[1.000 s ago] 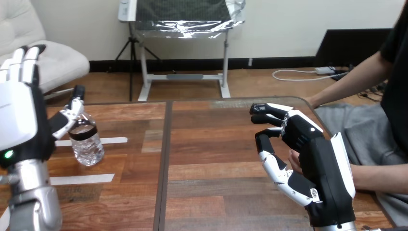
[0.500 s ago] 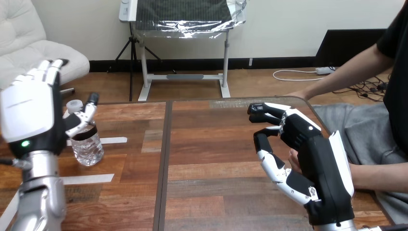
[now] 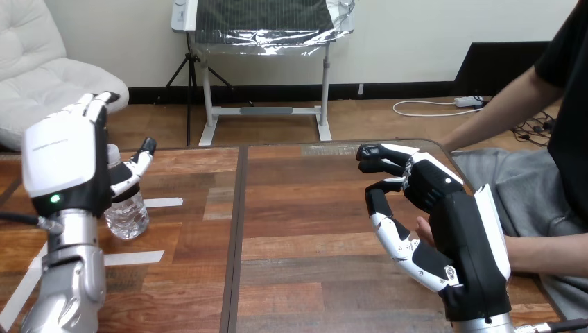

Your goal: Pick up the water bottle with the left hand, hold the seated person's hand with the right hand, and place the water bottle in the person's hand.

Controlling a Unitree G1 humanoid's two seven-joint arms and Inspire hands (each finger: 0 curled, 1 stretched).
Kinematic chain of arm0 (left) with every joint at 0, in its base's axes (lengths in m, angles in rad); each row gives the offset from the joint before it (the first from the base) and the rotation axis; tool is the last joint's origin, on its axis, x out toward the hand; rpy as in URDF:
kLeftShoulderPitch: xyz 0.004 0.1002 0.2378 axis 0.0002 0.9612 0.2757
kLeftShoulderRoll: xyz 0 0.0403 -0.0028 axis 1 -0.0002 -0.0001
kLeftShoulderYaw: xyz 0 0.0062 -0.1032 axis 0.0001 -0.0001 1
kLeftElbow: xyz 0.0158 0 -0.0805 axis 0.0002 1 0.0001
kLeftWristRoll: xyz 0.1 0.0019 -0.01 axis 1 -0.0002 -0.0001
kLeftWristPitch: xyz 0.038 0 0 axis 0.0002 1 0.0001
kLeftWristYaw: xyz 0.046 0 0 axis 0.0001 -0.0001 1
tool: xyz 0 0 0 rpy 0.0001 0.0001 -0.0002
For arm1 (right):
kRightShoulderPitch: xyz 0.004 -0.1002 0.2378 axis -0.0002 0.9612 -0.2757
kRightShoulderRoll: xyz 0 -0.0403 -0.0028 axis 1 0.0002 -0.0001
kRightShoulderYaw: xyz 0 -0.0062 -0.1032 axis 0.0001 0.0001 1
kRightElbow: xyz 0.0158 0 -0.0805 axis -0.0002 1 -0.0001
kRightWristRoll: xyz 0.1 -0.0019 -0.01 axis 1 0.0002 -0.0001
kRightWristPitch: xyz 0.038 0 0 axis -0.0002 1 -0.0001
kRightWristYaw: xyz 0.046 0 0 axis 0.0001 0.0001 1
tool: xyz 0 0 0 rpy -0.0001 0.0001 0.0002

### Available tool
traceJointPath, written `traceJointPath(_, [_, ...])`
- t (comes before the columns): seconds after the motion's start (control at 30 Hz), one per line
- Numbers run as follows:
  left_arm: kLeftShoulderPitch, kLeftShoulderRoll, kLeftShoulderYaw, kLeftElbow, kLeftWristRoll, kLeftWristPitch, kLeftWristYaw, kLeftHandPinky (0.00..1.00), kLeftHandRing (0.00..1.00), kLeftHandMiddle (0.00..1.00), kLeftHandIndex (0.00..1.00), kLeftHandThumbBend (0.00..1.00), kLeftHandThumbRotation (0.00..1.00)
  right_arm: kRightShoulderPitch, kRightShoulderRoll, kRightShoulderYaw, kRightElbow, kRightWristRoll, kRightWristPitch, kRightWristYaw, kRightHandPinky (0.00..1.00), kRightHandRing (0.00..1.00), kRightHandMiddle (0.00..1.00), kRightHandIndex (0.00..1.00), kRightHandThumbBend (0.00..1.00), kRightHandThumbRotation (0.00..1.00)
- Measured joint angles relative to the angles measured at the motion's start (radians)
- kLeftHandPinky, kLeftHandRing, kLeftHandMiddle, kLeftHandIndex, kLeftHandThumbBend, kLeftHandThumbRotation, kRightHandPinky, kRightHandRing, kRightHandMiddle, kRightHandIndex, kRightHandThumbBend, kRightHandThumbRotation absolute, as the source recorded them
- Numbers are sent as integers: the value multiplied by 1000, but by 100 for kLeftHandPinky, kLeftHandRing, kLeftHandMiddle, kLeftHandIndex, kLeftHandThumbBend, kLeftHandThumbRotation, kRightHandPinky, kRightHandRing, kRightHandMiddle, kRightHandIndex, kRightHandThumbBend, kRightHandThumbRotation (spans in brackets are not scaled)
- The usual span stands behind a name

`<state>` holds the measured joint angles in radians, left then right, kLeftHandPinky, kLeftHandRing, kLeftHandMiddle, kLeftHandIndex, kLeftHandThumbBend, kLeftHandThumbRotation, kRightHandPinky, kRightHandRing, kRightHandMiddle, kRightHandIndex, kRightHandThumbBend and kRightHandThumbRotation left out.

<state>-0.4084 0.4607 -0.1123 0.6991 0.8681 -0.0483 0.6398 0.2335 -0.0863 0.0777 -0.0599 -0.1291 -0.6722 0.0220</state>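
— Water bottle (image 3: 129, 214): where?
— Upright on the counter (image 3: 312, 215), near its left edge, partly hidden behind the left robot hand (image 3: 66, 163).
— Gripped by the left robot hand?
— No. Fingers straight, pointing upward, thumb stretched out in front of the bottle's top; contact impossible to tell.
— And the right robot hand (image 3: 457, 229)?
— Near the counter's right edge, fingers and thumb half-curled round empty air, in front of the person's hand (image 3: 422, 231), well apart from the bottle.
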Motion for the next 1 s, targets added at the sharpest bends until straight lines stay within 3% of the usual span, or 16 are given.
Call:
traceJointPath(0.6, [-76, 7, -57, 106, -30, -3, 0, 77, 82, 85, 82, 50, 53, 0, -1, -1, 0, -8, 0, 5, 56, 70, 74, 67, 28, 9])
traceJointPath(1.0, [-113, 8, -103, 166, -33, 16, -5, 77, 83, 86, 83, 49, 59, 0, -1, -2, 0, -9, 0, 7, 56, 70, 74, 67, 29, 8])
